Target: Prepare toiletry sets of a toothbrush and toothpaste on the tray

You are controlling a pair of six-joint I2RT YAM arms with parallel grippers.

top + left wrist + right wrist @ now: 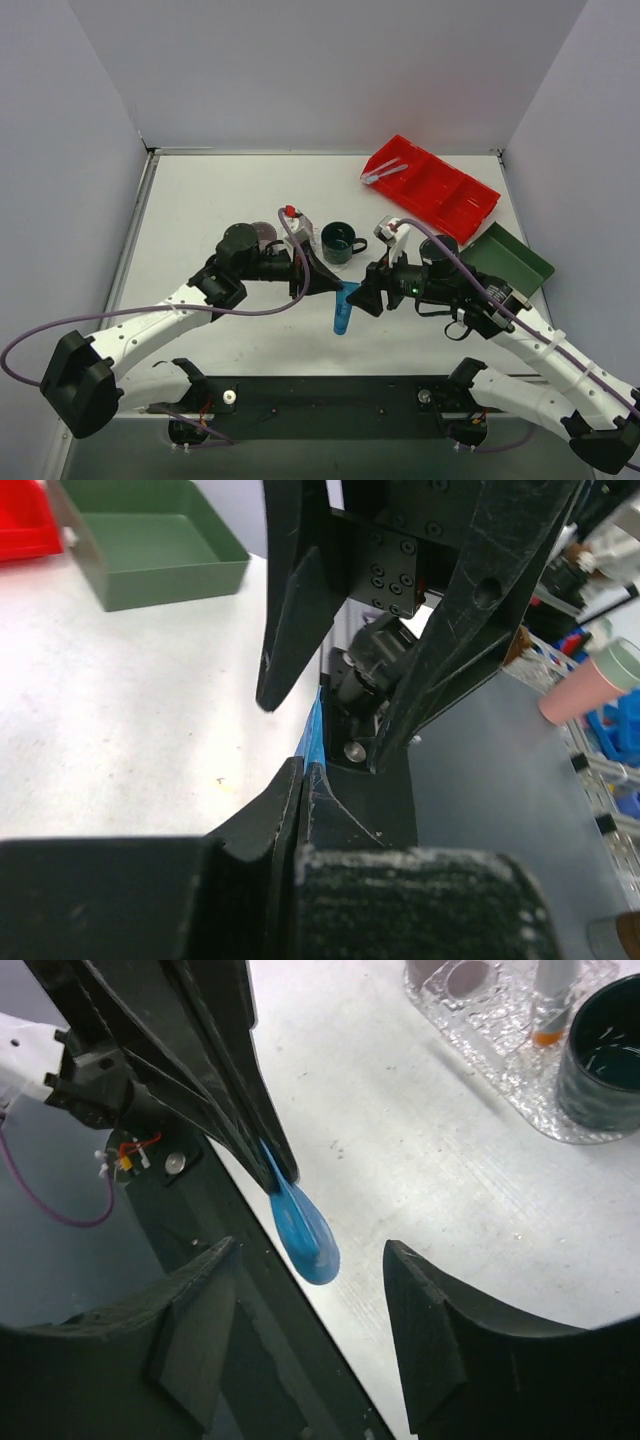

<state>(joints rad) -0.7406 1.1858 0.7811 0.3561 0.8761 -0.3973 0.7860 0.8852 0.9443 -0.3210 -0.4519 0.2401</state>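
A blue tube (pixel 342 310) hangs tip-down high above the table, between the two arms. My left gripper (pixel 343 288) is shut on its flat crimped end; in the left wrist view the jaws (pixel 303 770) meet on a sliver of the blue tube (pixel 314 725). My right gripper (pixel 310 1248) stands open, one finger on each side of the tube's rounded end (pixel 305 1230), touching neither. The clear glittery tray (pixel 500 1060) lies at the upper right of the right wrist view. On it stands a white thing with an orange band (pixel 548 1000).
A dark green mug (pixel 340 242) and a mauve cup (pixel 455 975) stand on the clear tray. A red compartmented bin (pixel 430 185) at the back right holds a wrapped toothbrush (pixel 385 173). A dark green rectangular tray (pixel 508 262) sits at the right.
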